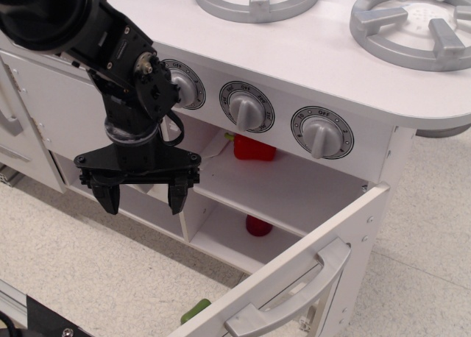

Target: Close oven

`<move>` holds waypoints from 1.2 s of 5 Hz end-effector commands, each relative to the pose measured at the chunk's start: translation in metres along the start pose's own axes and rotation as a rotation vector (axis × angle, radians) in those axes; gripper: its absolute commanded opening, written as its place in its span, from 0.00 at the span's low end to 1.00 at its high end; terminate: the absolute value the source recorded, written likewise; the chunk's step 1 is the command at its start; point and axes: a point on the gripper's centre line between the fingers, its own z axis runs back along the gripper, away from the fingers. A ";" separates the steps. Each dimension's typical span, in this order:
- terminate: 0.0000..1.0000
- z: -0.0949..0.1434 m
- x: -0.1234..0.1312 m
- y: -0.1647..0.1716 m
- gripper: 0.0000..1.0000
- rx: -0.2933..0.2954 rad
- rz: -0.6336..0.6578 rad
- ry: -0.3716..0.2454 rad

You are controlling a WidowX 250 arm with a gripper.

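Note:
The white oven (pixel 294 193) stands under three grey knobs, with its white shelves exposed. Its door (pixel 294 267) is open and swung out toward the lower right. The wide silver-grey handle (pixel 294 296) faces outward. My black gripper (pixel 143 201) hangs in front of the left part of the oven opening, fingers pointing down. It is open and empty, and well left of the door and apart from it.
A red object (pixel 254 147) sits on the upper shelf and another red one (pixel 258 225) on the lower shelf. A green object (pixel 195 310) lies on the floor by the door's edge. Knobs (pixel 246 109) and burners (pixel 412 20) are above. A white cupboard front (pixel 29 123) is at the left.

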 end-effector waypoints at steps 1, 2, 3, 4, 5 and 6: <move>0.00 0.000 0.000 0.000 1.00 0.000 0.000 0.000; 0.00 0.011 -0.020 -0.025 1.00 -0.058 -0.207 -0.065; 0.00 0.030 -0.033 -0.043 1.00 -0.125 -0.380 -0.068; 0.00 0.038 -0.044 -0.067 1.00 -0.137 -0.487 -0.065; 0.00 0.047 -0.056 -0.079 1.00 -0.179 -0.576 -0.047; 0.00 0.051 -0.072 -0.087 1.00 -0.201 -0.647 -0.023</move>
